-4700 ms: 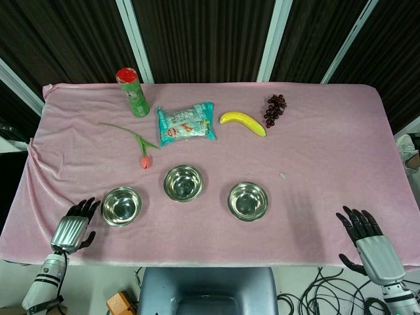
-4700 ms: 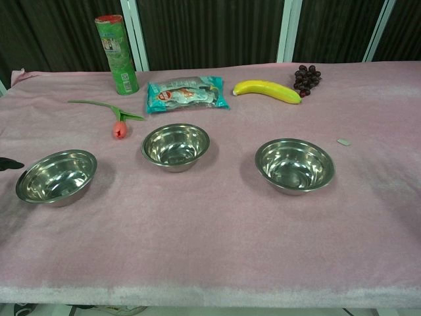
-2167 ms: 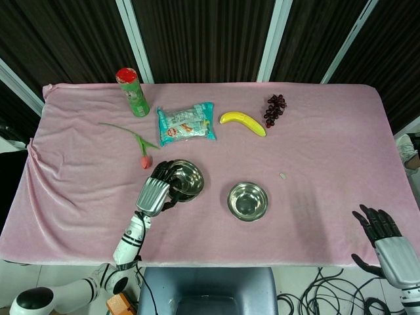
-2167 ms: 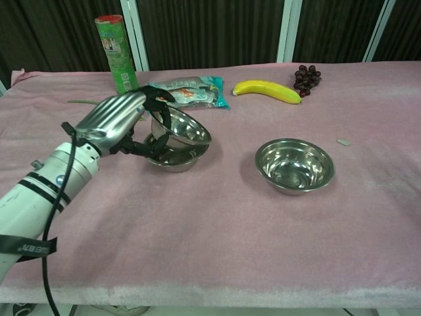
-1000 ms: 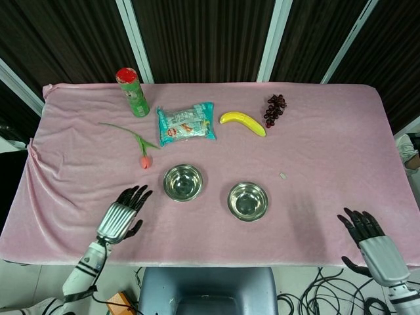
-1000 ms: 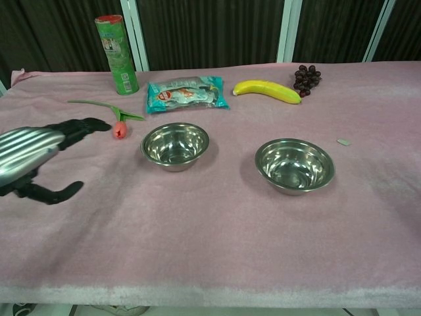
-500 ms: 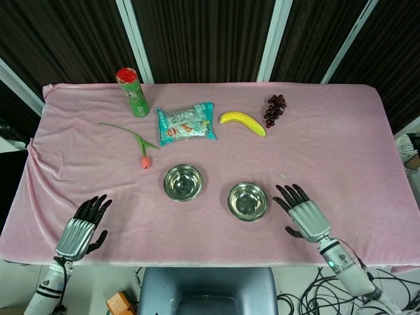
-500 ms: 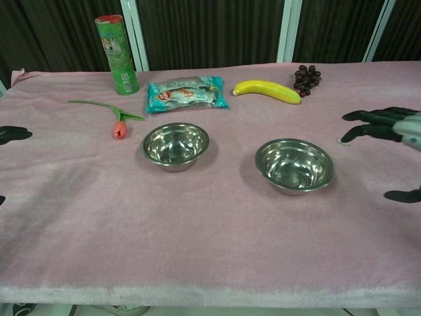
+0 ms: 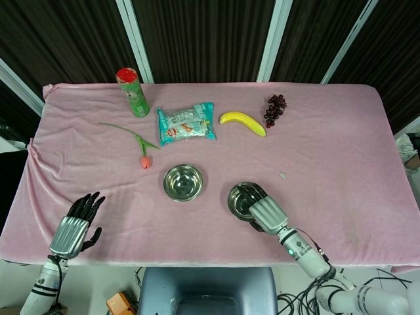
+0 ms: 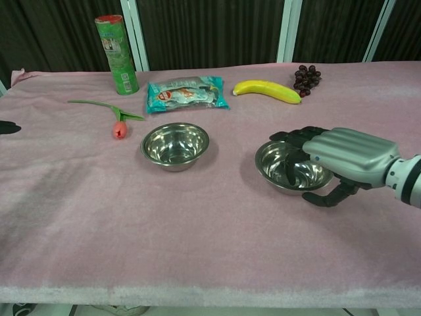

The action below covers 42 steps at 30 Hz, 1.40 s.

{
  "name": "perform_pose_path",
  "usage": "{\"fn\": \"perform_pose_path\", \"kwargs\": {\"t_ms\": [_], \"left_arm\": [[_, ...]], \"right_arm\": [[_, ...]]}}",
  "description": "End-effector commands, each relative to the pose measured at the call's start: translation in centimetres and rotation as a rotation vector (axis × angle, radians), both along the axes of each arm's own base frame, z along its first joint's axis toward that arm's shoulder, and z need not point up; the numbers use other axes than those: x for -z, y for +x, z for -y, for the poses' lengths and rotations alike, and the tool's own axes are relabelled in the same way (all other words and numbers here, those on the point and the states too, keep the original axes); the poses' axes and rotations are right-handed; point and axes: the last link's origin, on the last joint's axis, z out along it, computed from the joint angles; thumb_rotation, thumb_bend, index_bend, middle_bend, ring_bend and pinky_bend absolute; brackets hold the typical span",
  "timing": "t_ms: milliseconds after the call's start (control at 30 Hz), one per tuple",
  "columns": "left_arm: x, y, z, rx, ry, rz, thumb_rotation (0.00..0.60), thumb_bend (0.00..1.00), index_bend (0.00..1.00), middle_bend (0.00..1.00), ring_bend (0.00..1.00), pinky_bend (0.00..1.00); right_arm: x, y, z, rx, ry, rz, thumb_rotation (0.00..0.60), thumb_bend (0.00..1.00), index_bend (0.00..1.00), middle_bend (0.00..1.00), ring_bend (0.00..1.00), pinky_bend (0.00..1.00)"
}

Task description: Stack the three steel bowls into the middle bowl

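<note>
A: Quick status. Two bowls visible on the pink cloth (image 9: pixel 328 164): the middle bowl (image 9: pixel 183 182) and the right bowl (image 9: pixel 241 199), well apart from each other.

B: Task says three.

A: Only two spots hold steel. The middle one looks like it may already hold a second bowl nested inside, but from the chest view I can't separate two rims, so that's a guess.

B: Right hand?

A: The right hand (image 10: pixel 332 161) is at the right bowl (image 10: pixel 289 168). Fingers (image 10: pixel 294 139) curl over the near-right rim and into the bowl, thumb (image 10: pixel 327 197) below the outside wall. Reads as closing on the rim, but the bowl sits flat on the cloth; I can't tell if the grip is firm.

B: Left hand?

A: The left hand (image 9: pixel 72 226) is off at the near-left edge of the table, fingers spread, holding nothing. In the chest view only a dark fingertip shows at the left border.

B: Progress?

A: Judging from layout: one bowl probably stacked, the right bowl not moved yet. Left to do: lift it, carry it left, drop it in the middle bowl.

B: Clutter?

A: Tulip (image 9: pixel 144 160), snack pack (image 9: pixel 186 123), banana (image 9: pixel 243 122), grapes (image 9: pixel 275 109), green can (image 9: pixel 133 93), all at the far side, out of the path.
</note>
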Motion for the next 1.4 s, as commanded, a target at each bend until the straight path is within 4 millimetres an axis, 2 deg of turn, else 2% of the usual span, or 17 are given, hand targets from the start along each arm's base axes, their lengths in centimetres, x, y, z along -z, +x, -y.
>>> {"fn": "perform_pose_path", "kwargs": {"t_ms": [33, 167, 267, 400, 467, 633, 800, 967, 1133, 1267, 1400], "left_arm": [[-0.1, 0.0, 0.0, 0.001, 0.000, 0.005, 0.600, 0.42, 0.00, 0.00, 0.00, 0.12], [-0.2, 0.0, 0.1, 0.000, 0.001, 0.009, 0.600, 0.42, 0.00, 0.00, 0.00, 0.12], [-0.1, 0.0, 0.1, 0.001, -0.002, 0.003, 0.600, 0.43, 0.00, 0.00, 0.00, 0.12], [0.1, 0.0, 0.0, -0.005, -0.008, 0.002, 0.600, 0.43, 0.00, 0.00, 0.00, 0.12], [0.0, 0.0, -0.1, -0.006, -0.008, 0.003, 0.600, 0.43, 0.00, 0.00, 0.00, 0.12], [0.0, -0.1, -0.3, -0.012, -0.009, 0.007, 0.600, 0.43, 0.00, 0.00, 0.00, 0.12], [-0.4, -0.2, -0.6, -0.021, -0.008, 0.019, 0.600, 0.43, 0.00, 0.00, 0.00, 0.12], [-0.8, -0.4, -0.9, -0.032, -0.009, 0.036, 0.600, 0.43, 0.00, 0.00, 0.00, 0.12], [-1.1, -0.6, -1.1, -0.039, -0.011, 0.050, 0.600, 0.42, 0.00, 0.00, 0.00, 0.12], [-1.4, -0.7, -1.1, -0.043, -0.012, 0.062, 0.600, 0.43, 0.00, 0.00, 0.00, 0.12], [-1.6, -0.7, -1.1, -0.043, -0.016, 0.067, 0.600, 0.43, 0.00, 0.00, 0.00, 0.12]], "right_arm": [[0.2, 0.3, 0.0, -0.015, 0.002, 0.002, 0.600, 0.58, 0.66, 0.00, 0.00, 0.00], [-0.3, 0.4, 0.2, -0.037, -0.038, 0.009, 0.600, 0.65, 0.73, 0.00, 0.00, 0.00], [-1.0, 0.5, 0.8, -0.037, -0.068, 0.012, 0.600, 0.65, 0.73, 0.00, 0.00, 0.00], [-1.8, 1.8, 2.4, -0.056, -0.133, 0.017, 0.600, 0.65, 0.75, 0.00, 0.00, 0.00], [-2.2, 2.9, 3.2, -0.070, -0.163, 0.024, 0.600, 0.65, 0.75, 0.00, 0.00, 0.00], [-3.0, 7.0, 5.1, -0.130, -0.256, 0.049, 0.600, 0.65, 0.75, 0.00, 0.00, 0.00], [-2.5, 11.0, 5.9, -0.179, -0.317, 0.073, 0.600, 0.65, 0.75, 0.01, 0.00, 0.00], [-0.1, 15.5, 6.2, -0.239, -0.364, 0.091, 0.600, 0.65, 0.75, 0.02, 0.00, 0.00], [3.8, 18.0, 6.3, -0.275, -0.360, 0.081, 0.600, 0.65, 0.75, 0.02, 0.00, 0.00], [6.6, 18.4, 6.1, -0.295, -0.348, 0.050, 0.600, 0.65, 0.76, 0.02, 0.00, 0.00], [8.0, 17.9, 5.9, -0.308, -0.340, 0.016, 0.600, 0.65, 0.75, 0.02, 0.00, 0.00]]}}
